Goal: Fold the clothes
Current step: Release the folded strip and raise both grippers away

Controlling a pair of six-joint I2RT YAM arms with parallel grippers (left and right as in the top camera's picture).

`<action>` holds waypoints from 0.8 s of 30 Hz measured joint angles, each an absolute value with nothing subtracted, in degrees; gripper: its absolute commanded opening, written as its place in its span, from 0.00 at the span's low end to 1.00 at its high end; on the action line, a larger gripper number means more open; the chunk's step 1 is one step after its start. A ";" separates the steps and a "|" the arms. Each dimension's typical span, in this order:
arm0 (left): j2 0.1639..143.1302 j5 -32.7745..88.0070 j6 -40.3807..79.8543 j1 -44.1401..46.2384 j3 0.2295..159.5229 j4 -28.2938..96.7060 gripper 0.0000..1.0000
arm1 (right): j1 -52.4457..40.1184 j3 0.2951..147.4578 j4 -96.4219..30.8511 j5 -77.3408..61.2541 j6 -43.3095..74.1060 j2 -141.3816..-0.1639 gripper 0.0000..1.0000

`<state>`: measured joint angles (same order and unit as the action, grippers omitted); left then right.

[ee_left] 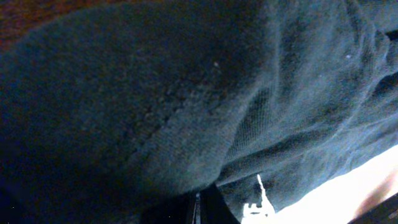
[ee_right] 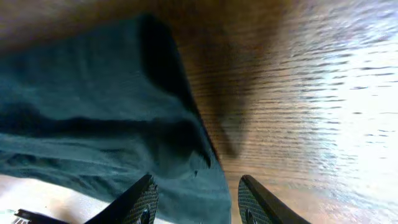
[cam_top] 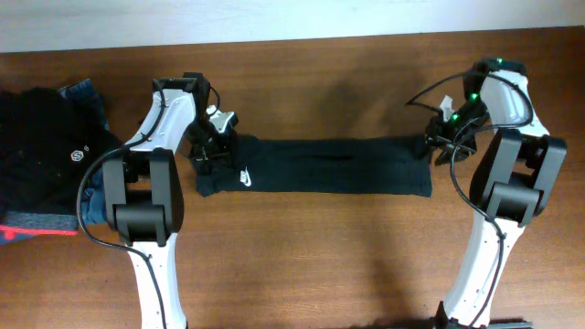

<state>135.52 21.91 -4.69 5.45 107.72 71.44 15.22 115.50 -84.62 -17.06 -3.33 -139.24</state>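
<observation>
A dark garment [cam_top: 329, 169] lies stretched in a long strip across the middle of the wooden table, with a white logo [cam_top: 245, 174] near its left end. My left gripper [cam_top: 217, 137] is at the garment's far-left corner. In the left wrist view the cloth [ee_left: 186, 93] fills the frame and the fingers [ee_left: 200, 208] are pressed together in it. My right gripper [cam_top: 437, 144] is at the garment's far-right end. In the right wrist view its fingers [ee_right: 196, 202] are apart and straddle the cloth's corner [ee_right: 93, 93], low over the table.
A pile of other clothes [cam_top: 41, 155] lies at the table's left edge: a black piece, blue jeans [cam_top: 87, 96] and a grey piece with red trim. Cables hang from both arms. The table's far edge meets a white wall.
</observation>
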 measured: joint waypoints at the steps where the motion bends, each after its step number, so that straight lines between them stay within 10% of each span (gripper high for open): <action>1: 135.52 21.91 -4.69 5.43 107.74 71.46 0.06 | 15.25 114.89 -84.20 -17.06 -3.40 -139.24 0.47; 13: 124.66 21.65 -4.67 2.26 114.24 70.76 0.21 | 15.42 114.76 -83.33 -17.06 -4.73 -139.13 0.48; 24: 119.13 21.63 -4.69 -2.70 115.50 72.97 0.24 | 15.46 116.27 -83.77 -17.10 -5.32 -138.15 0.81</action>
